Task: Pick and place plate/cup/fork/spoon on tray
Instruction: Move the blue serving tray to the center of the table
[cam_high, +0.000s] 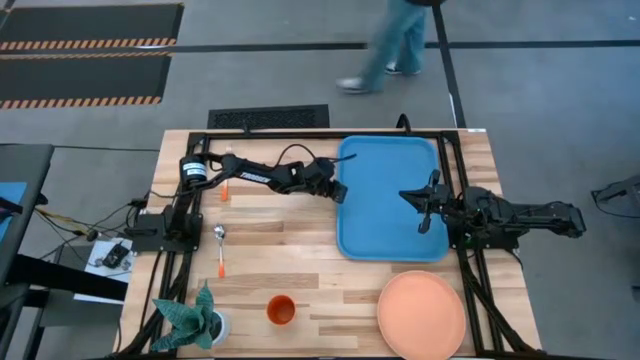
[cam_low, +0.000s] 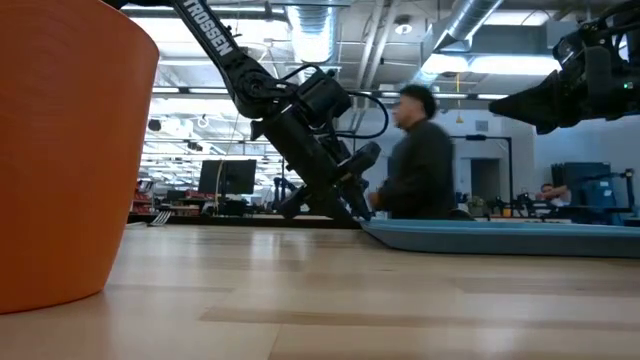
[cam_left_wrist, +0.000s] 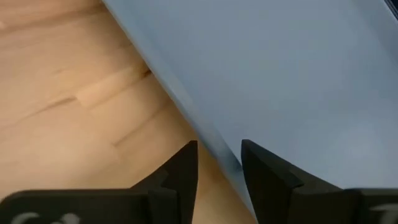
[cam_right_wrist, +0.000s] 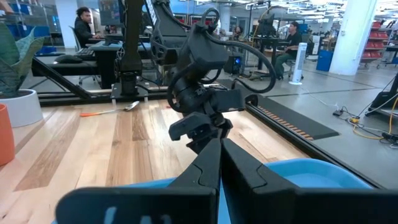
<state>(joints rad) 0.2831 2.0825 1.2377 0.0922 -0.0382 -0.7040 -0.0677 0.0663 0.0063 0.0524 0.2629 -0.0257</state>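
The blue tray (cam_high: 385, 225) lies flat on the table at centre right. My left gripper (cam_high: 338, 190) reaches across to the tray's left rim and is part open around it. My right gripper (cam_high: 410, 195) is shut and empty, hovering high above the tray's right part; it also shows in the low view (cam_low: 520, 100). The salmon plate (cam_high: 420, 315) lies near the front edge, right of centre. The orange cup (cam_high: 281, 310) stands at the front. The spoon (cam_high: 220, 245) lies on the wood at the left. A small orange piece (cam_high: 225, 192), perhaps the fork's handle, shows beside the left arm. My left gripper straddles the tray's left rim (cam_left_wrist: 219, 155) with its two parted fingers, one finger (cam_left_wrist: 183, 171) outside over the wood and one (cam_left_wrist: 264, 177) inside over the tray's floor. The fingers slant down from the table's left. In the low view the tray (cam_low: 480, 235) rests on the table.
A white pot with a green plant (cam_high: 195, 320) stands at the front left corner. A person walks past beyond the table's far edge (cam_high: 395, 45). Bare wood lies between the spoon and the tray.
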